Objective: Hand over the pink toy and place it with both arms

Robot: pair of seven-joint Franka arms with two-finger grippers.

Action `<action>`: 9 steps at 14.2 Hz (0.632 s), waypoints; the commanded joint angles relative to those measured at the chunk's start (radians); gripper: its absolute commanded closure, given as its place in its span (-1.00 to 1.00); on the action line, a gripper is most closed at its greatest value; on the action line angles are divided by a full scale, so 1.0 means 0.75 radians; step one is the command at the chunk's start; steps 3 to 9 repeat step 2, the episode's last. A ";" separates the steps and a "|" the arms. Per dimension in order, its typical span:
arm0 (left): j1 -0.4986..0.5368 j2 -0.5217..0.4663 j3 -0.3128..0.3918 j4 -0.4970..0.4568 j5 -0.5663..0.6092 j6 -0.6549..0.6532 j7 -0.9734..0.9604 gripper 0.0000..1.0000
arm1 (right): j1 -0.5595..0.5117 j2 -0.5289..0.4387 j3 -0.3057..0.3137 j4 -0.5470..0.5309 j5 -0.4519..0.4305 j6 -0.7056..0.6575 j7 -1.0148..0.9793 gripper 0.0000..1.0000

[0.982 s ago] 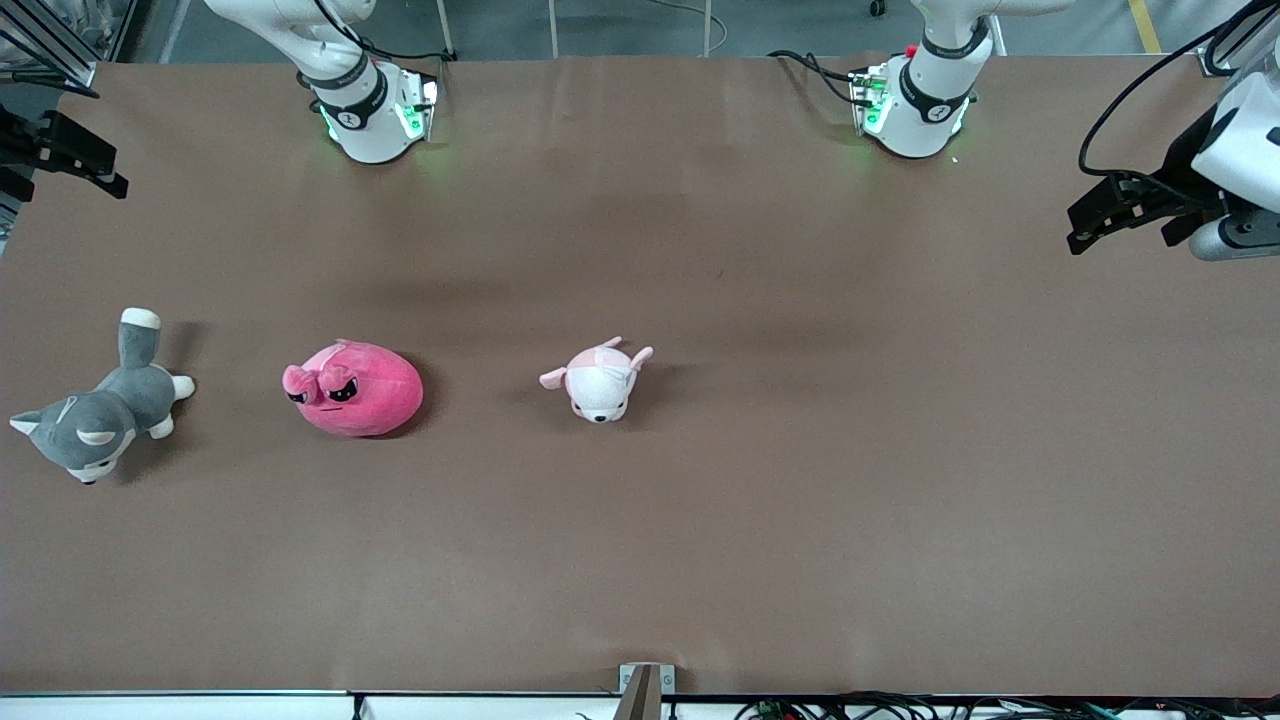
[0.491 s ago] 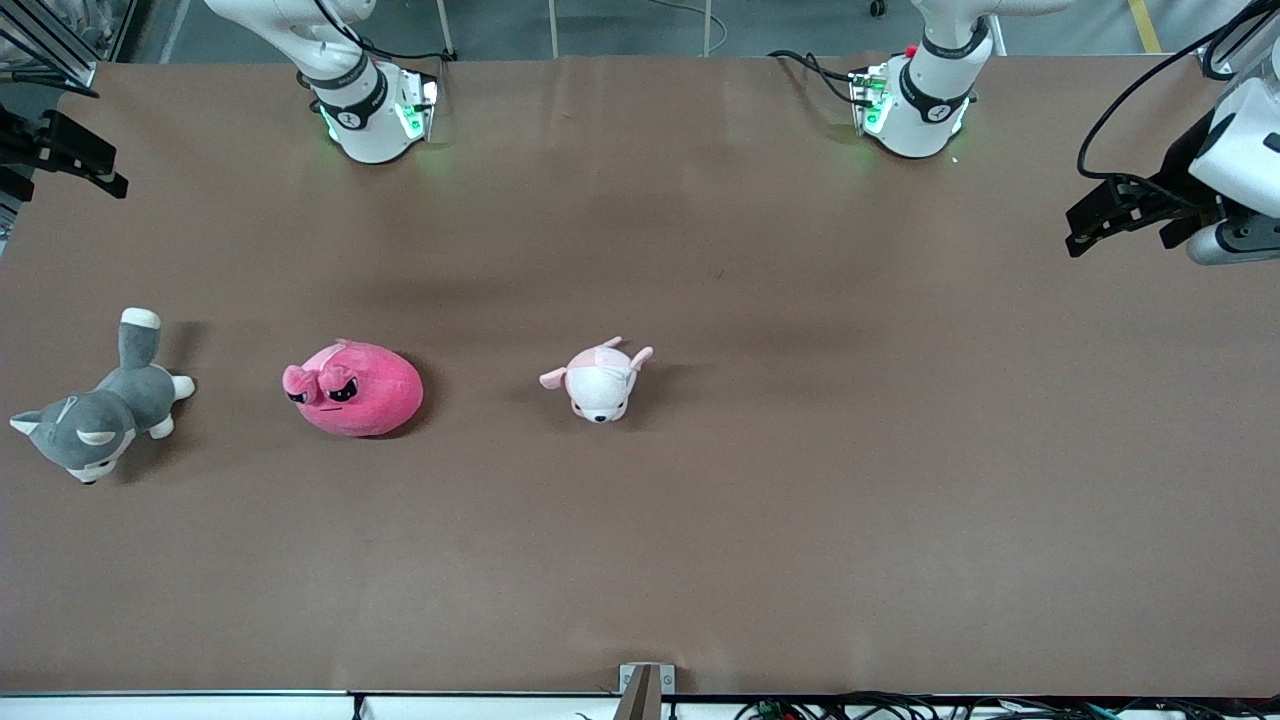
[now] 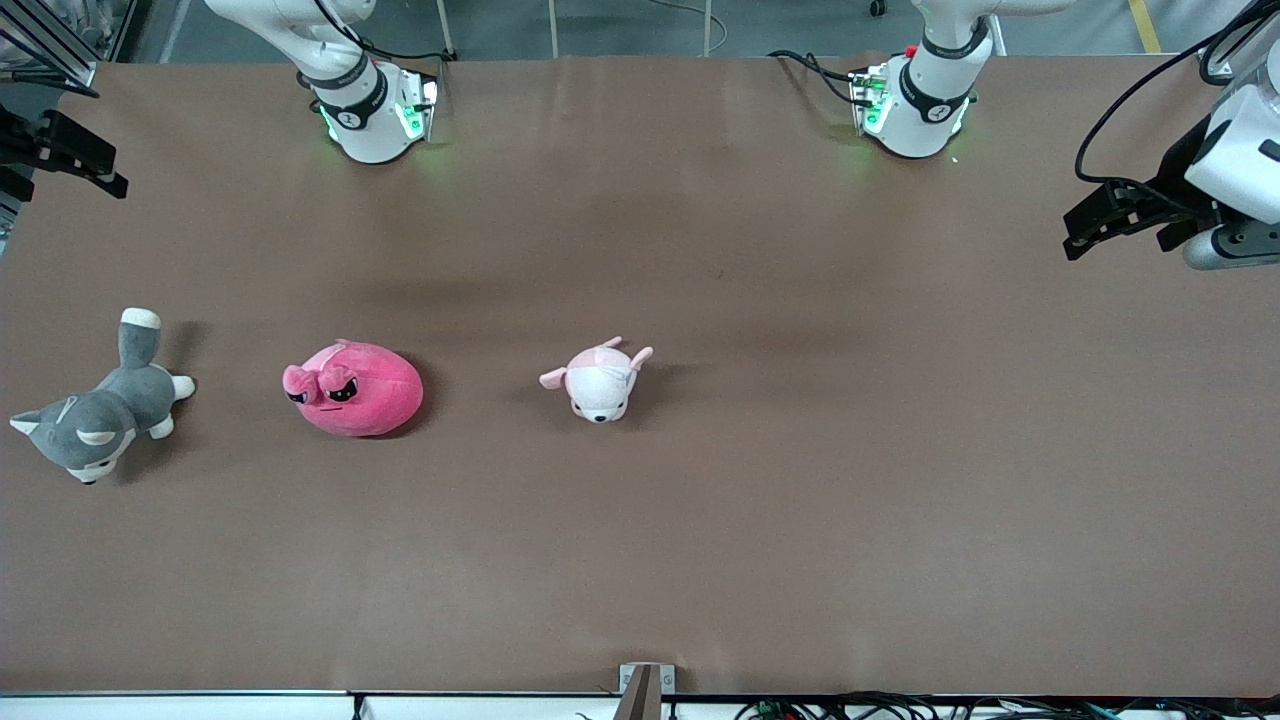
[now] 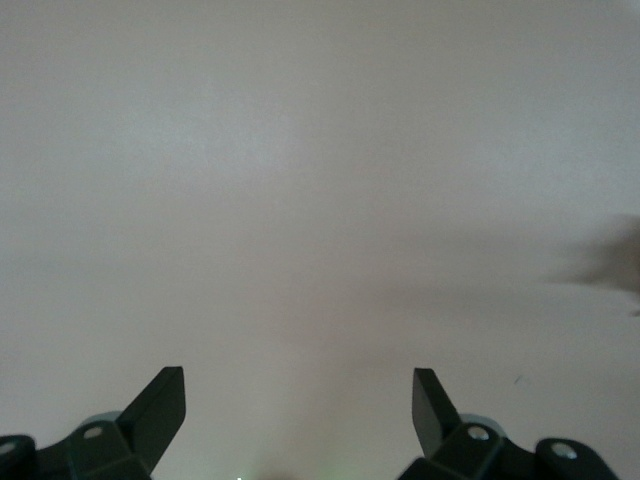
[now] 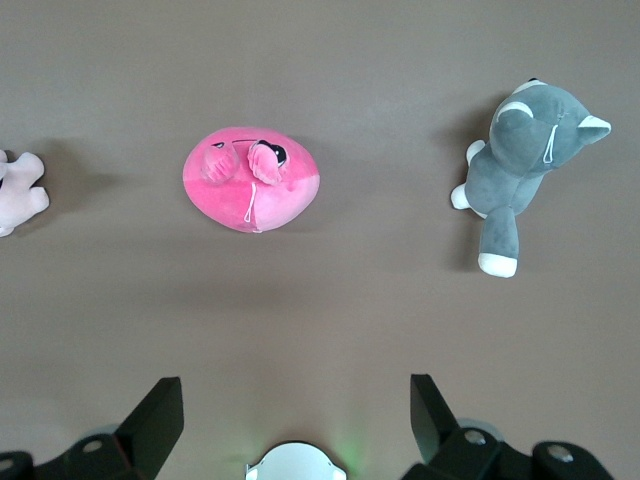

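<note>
From the front, three toys lie in a row on the table (image 3: 700, 550), one pink toy (image 3: 355, 390) between one husky (image 3: 95, 415) and one puppy (image 3: 600, 380); the left gripper (image 4: 298, 400) hangs open over bare table; the right gripper (image 5: 296, 405) hangs open above the toys.

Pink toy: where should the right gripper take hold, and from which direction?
Probably from straight above, fingers across the narrower width of the pink toy at mid-body. It lies flat as a low dome on the table, clear of both other toys. The right gripper is open.
</note>
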 commanded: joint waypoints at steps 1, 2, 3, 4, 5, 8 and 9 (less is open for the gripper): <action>0.000 0.003 -0.005 0.007 0.011 0.006 -0.011 -1.00 | -0.003 -0.033 0.001 -0.029 -0.004 0.006 -0.013 -1.00; 0.000 0.007 -0.005 0.007 0.011 0.006 -0.011 -1.00 | -0.003 -0.033 0.001 -0.029 -0.004 0.006 -0.013 -1.00; 0.000 0.007 -0.005 0.007 0.011 0.006 -0.011 -1.00 | -0.003 -0.033 0.001 -0.029 -0.004 0.006 -0.013 -1.00; 0.000 0.007 -0.005 0.007 0.011 0.006 -0.011 -1.00 | -0.003 -0.033 0.001 -0.029 -0.004 0.006 -0.013 -1.00; 0.000 0.007 -0.005 0.007 0.011 0.006 -0.011 -1.00 | -0.003 -0.033 0.001 -0.029 -0.004 0.006 -0.013 -1.00; 0.000 0.007 -0.005 0.007 0.011 0.006 -0.011 -1.00 | -0.003 -0.033 0.001 -0.029 -0.004 0.006 -0.013 -1.00; 0.000 0.007 -0.005 0.007 0.011 0.006 -0.011 -1.00 | -0.003 -0.033 0.001 -0.029 -0.004 0.006 -0.013 -1.00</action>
